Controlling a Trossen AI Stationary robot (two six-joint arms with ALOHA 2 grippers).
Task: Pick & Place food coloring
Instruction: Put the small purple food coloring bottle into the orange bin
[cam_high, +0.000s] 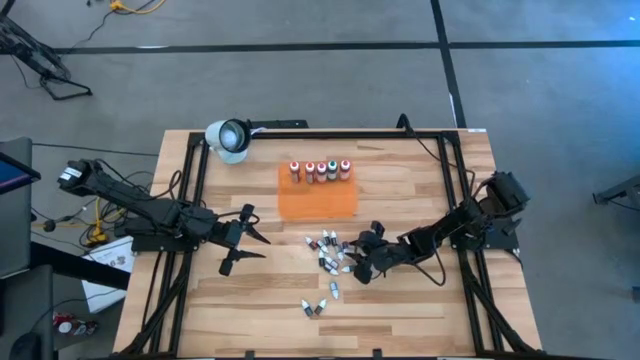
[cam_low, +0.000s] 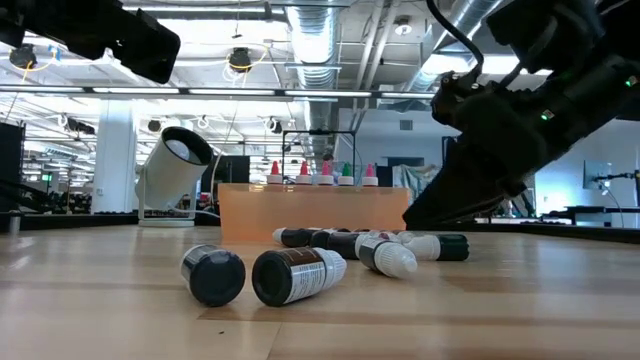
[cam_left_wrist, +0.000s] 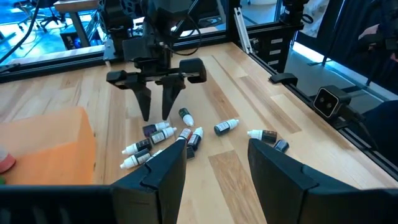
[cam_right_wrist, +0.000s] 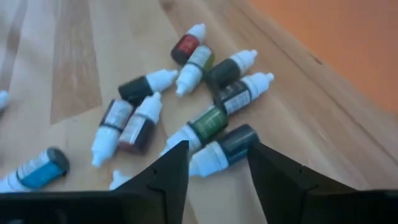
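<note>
My right gripper (cam_high: 352, 268), fingers wide and empty, hovers at three o'clock of the pile of tiny white-capped food coloring bottles (cam_high: 328, 252), so I should drop slowly around just one bottle.

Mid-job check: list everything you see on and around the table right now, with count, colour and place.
Upright bottles: five; red, pink, green caps; in a row at the far edge of the tray.
Tray: one, orange, table centre-back.
Loose vials: about a dozen, white-and-dark, lying clustered in front of the tray.
Stray vials: three, nearer the front edge.
Lamp: one, white, back-left corner.
Table: one, light wood.
Left hand: open, empty, left of the cluster.
Right hand: open, at the cluster's right edge.
</note>
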